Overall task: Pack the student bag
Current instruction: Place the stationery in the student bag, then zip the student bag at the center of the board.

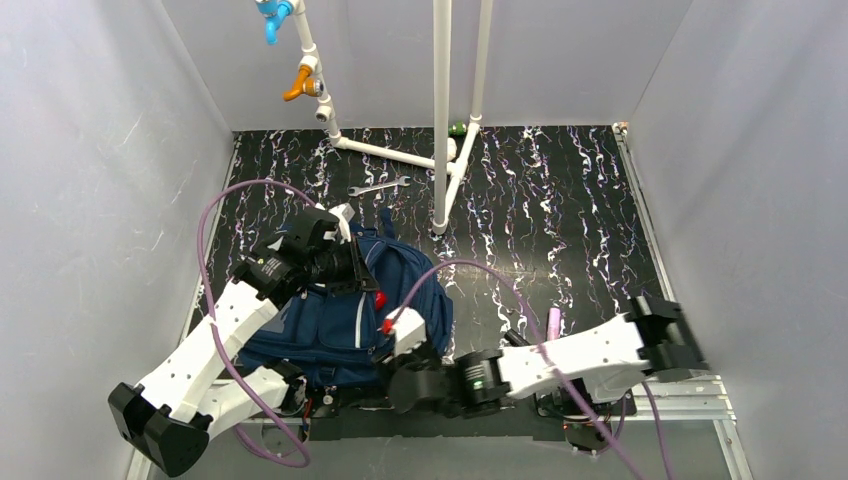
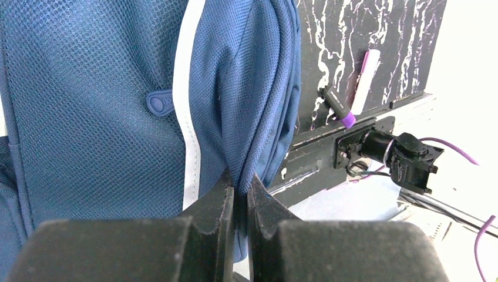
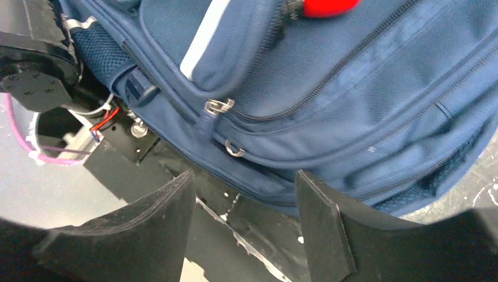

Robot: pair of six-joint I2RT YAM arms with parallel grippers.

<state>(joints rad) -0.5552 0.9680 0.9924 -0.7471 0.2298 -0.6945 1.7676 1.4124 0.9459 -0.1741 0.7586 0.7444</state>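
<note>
Left wrist view: left gripper (image 2: 238,189) clenched on a fold of the student bag (image 2: 88,106) just ahead. Fabric soft, floppy, probably bulky. Right gripper (image 3: 244,182) released; zip pull (image 3: 217,106) just beyond looks the better hold.

Landmark: upright white pipe (image 1: 441,120), its foot standing on the mat.
Mat (image 1: 560,200): black with white and purple marbling, spreading out on all sides of the pipe.
Wrench (image 1: 378,187): silver, lying flat, just left of the pipe's foot.
Orange handle (image 1: 297,84): on a slanted branch left of the pipe, high up.
Blue handle (image 1: 272,15): above the orange one, farther left of the pipe.
Green object (image 1: 457,128): small, just right of the pipe, at the mat's far edge.
Pink marker (image 1: 554,322): flat on the mat, right of the pipe, well toward the near edge.
Black pen with purple tip (image 2: 337,107): just beside the marker.
</note>
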